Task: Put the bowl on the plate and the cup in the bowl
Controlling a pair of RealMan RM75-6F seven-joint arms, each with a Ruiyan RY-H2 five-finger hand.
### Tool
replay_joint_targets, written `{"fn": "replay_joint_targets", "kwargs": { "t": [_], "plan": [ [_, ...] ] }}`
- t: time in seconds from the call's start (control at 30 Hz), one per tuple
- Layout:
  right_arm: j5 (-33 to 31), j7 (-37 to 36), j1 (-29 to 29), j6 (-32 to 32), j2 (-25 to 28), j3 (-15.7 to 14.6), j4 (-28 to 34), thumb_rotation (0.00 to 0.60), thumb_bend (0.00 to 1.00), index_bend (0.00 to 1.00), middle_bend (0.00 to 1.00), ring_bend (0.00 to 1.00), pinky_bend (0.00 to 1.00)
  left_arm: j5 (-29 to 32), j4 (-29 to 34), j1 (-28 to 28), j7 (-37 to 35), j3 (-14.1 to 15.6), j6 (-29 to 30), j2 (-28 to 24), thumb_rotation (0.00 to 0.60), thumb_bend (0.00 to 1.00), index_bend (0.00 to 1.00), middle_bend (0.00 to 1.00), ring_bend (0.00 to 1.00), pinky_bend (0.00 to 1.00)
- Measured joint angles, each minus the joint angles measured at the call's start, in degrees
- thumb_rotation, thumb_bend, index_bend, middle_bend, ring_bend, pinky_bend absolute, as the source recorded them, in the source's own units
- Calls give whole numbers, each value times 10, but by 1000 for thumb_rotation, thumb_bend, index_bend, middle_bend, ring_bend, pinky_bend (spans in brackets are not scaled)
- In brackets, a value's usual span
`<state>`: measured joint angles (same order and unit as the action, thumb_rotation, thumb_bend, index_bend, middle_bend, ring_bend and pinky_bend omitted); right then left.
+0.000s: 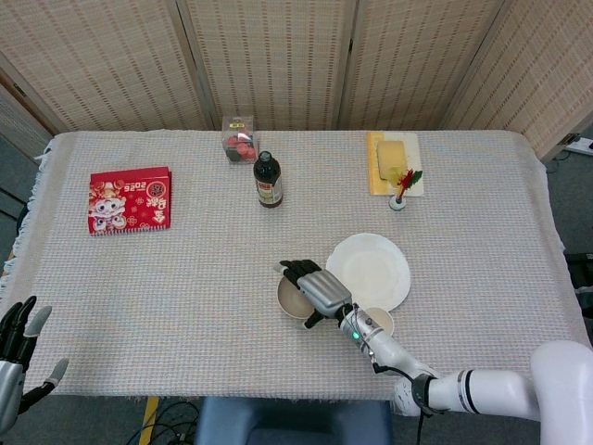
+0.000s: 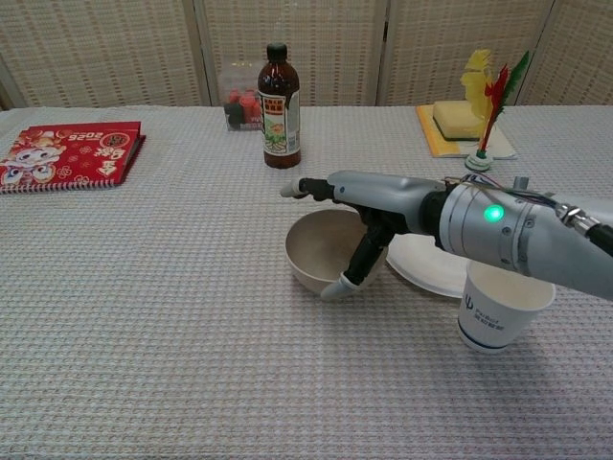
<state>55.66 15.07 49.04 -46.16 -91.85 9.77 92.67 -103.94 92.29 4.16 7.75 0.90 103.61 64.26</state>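
Woven screens behind, grey textured cloth over table. One beige bowl at centre front, empty, sitting on the cloth just left of one white plate, rims close, possibly touching; plate bare. One white paper cup right of the bowl and in front of the plate, upright, nothing visible inside; partly hidden under the forearm from the head camera.

Right hand stretched over the bowl, fingers extended flat above the far rim, thumb hanging down the near outer wall, tip close to the cloth. Hand spread wide, holding nothing; whether the thumb actually touches the bowl hard to tell. Left hand far left of the bowl over the table's front left corner, fingers apart and empty, cut off by the frame, absent from the chest camera.

Behind the bowl, one brown bottle with dark cap, upright. Behind the bottle, one clear box with red items inside, too small to identify. Far left of the bowl, one red patterned booklet lying flat. Behind the plate, one yellow tray carrying a pale block, and one small stand holding red, yellow and green feathers.
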Motion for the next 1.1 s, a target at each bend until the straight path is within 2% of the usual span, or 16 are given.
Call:
{"fn": "replay_joint_targets", "kwargs": {
  "t": [0.23,0.4,0.5,0.57,0.77,1.1],
  "plan": [
    [-2,-6,5,6,-10,-3,-17,600,13,0,0,0,0,0,-1,1,-4,0,2,-1,600,314,0,0,0,262],
    [-4,-4,8,6,-16,-6,-26,600,120,0,0,0,6,-2,-1,2,-6,0,4,-2,600,314,0,0,0,262],
    [-1,0,8,-2,-20,-7,-29,600,191,0,0,27,112,-3,-2,3,-6,0,7,-1,600,314,0,0,0,262],
    [4,3,6,-13,-22,-8,-30,600,236,0,16,97,231,-3,-2,3,-6,0,7,-1,600,314,0,0,0,262],
    [13,14,0,-37,-26,-9,-30,600,278,0,48,158,362,-3,-2,5,-7,-1,10,-1,600,314,0,0,0,262],
    [23,14,-8,-59,-11,2,-12,600,262,0,52,160,365,-4,-4,6,-5,-2,11,0,600,314,0,0,0,262]
  ]
}}
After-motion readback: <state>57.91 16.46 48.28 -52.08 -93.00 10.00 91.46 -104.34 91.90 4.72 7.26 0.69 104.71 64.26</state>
